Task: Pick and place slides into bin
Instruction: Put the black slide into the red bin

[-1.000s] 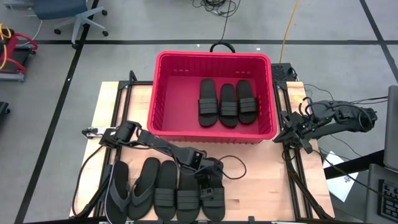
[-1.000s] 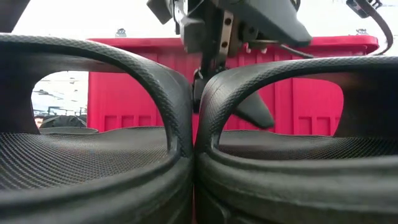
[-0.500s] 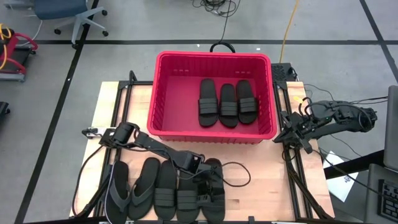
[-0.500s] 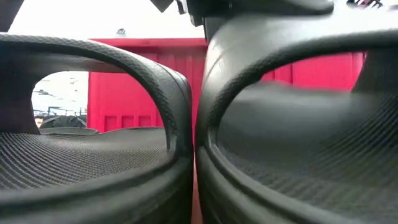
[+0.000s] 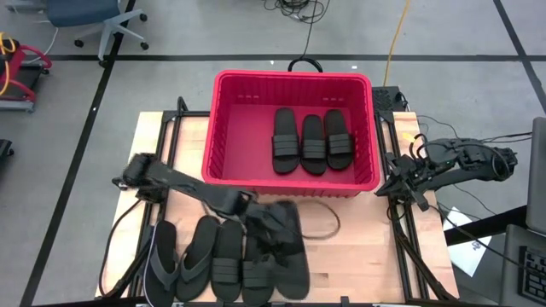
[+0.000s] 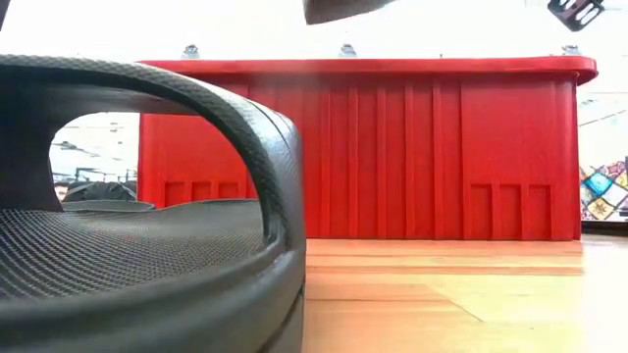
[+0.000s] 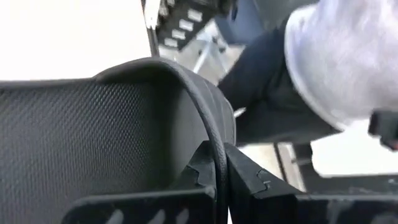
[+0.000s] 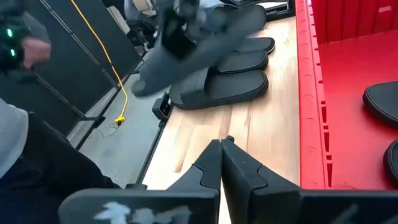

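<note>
Three black slides (image 5: 312, 143) lie side by side in the red bin (image 5: 293, 78). Several more slides (image 5: 211, 266) rest sole-down in a row at the table's near edge; the low view shows one (image 6: 147, 245) close up. My left gripper (image 5: 263, 223) is shut on another slide (image 5: 287, 249), raised above the right end of that row. In the right wrist view this slide (image 8: 205, 38) hangs tilted above the row. My right gripper (image 8: 221, 147) waits shut at the table's right edge, beside the bin. My left gripper pinches a thin curved black edge (image 7: 218, 163) of the slide between its two fingers (image 7: 249, 180). Which part of the slide that edge is, I cannot tell. The slide is lifted clear of the table and hangs tilted.
Bare wood lies between the row and the bin's near wall (image 6: 363, 147). A black cable (image 5: 328, 217) loops from my left arm's wrist above the table. A person's grey sleeve (image 7: 339, 56) shows beyond the table, and a person (image 8: 18, 37) stands off the table's side.
My left gripper has taken hold of the rightmost slide of the row and gone up with it. The slide has left the table and now hangs tilted above the row, while the other slides have stayed in place.
</note>
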